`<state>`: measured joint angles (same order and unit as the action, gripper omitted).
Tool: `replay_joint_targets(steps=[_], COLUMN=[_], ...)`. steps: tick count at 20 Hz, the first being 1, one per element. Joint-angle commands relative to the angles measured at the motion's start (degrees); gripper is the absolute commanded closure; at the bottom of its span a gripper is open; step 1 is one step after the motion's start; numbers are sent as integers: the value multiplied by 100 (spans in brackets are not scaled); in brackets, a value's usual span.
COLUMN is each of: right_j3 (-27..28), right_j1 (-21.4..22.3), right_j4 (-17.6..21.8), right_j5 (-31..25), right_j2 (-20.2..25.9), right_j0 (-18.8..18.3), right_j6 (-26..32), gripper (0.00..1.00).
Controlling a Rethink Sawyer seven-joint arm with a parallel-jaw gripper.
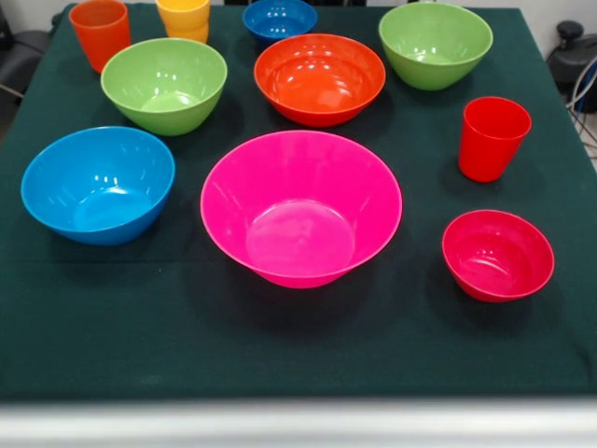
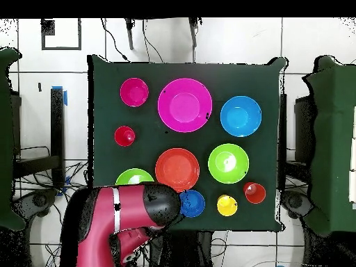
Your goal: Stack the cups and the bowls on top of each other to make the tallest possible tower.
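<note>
All cups and bowls stand apart and upright on the dark green cloth. The large pink bowl (image 1: 298, 210) (image 2: 184, 105) is in the middle. The sky blue bowl (image 1: 98, 185) (image 2: 240, 116), two lime green bowls (image 1: 164, 84) (image 1: 436, 44), the orange bowl (image 1: 319, 78) (image 2: 176, 169), small dark blue bowl (image 1: 280, 19) (image 2: 192, 203) and small red bowl (image 1: 497, 254) (image 2: 134, 92) surround it. The red cup (image 1: 492, 138), orange cup (image 1: 100, 33) and yellow cup (image 1: 184, 19) stand singly. The gripper shows in neither view.
In the overhead view the red and black arm (image 2: 132, 212) is drawn back over the table's edge by the base. It covers part of one lime green bowl (image 2: 134, 176) and touches the dark blue bowl's outline. Cables and furniture ring the table.
</note>
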<state>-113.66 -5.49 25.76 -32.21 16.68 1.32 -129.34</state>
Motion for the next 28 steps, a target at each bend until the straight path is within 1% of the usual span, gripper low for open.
replay_joint_targets(steps=[1,8,16,17,28], right_j3=[773,1204,1531,1607,2242], right_j1=[368,175,9,-54,-591], right_j4=[-158,167,457,478,1043], right_j5=[-496,-636,-889,-964,-1000], right_j2=[187,136,163,154,184], right_j0=[-293,-465,-872,-936,-1408], right_j6=[319,667,1157,1234,1603], gripper=[0,0,0,0,0])
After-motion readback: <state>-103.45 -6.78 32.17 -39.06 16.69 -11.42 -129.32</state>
